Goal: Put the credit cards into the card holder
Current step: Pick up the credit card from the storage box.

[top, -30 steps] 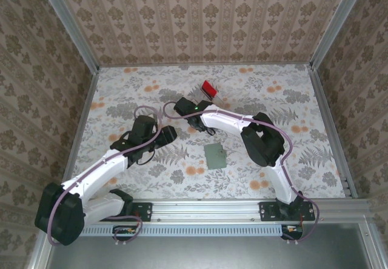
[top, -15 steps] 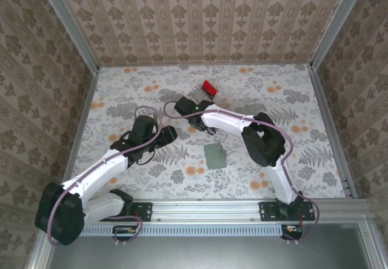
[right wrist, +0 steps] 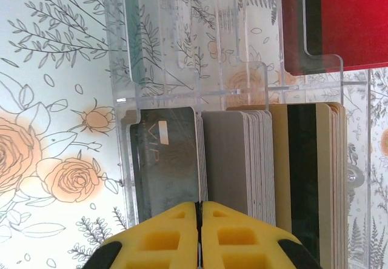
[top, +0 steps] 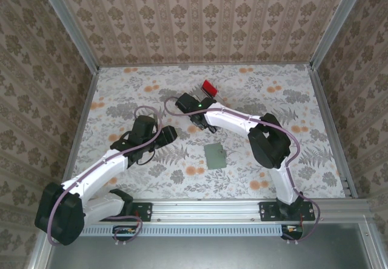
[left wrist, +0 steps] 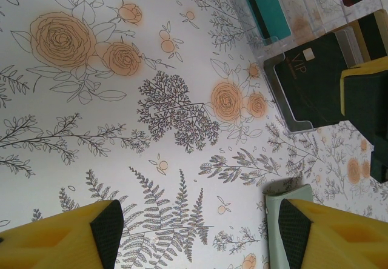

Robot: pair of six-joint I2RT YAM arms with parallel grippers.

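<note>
The floral-patterned table carries all items; its near edge runs along the metal rail where the arm bases stand. The left arm extends diagonally toward the table centre, with the left gripper low over bare surface. In the left wrist view this gripper has its yellow fingers set wide apart with nothing between them, and the frame cuts off both finger bodies. The right arm bends at the elbow and reaches left and away from its base. The right gripper sits at the clear plastic tray, which the wrist mostly covers from above, leaving the red end piece exposed. In the right wrist view the right gripper has its jaws pressed together at the near edge of the credit cards, at the seam between the dark card and the grey stack. Whether a card edge is pinched between them cannot be made out. The cards stand on edge in the tray compartments. The card holder lies flat, apart from the tray, near the right arm's elbow.
</note>
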